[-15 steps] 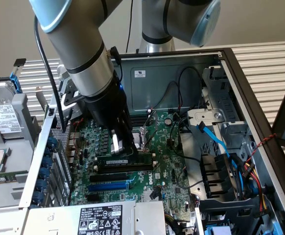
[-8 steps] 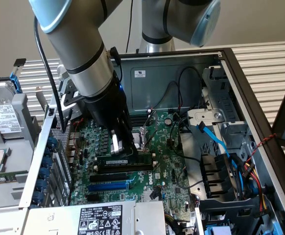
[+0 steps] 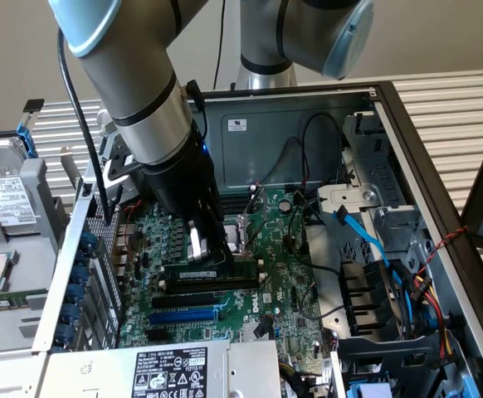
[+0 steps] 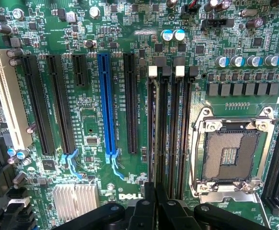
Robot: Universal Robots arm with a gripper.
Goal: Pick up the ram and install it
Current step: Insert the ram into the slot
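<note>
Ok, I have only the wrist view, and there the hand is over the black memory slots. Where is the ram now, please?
Observer: In the exterior view the ram stands on its long edge directly under the hand, which is closed on its top edge.
Operator: Is one end higher than the other?
Observer: No, it looks level. Its white label faces the blue expansion slot.
Operator: Is anything close to the arm?
Observer: A black cable runs down beside the arm, on the exterior view's left.
</note>
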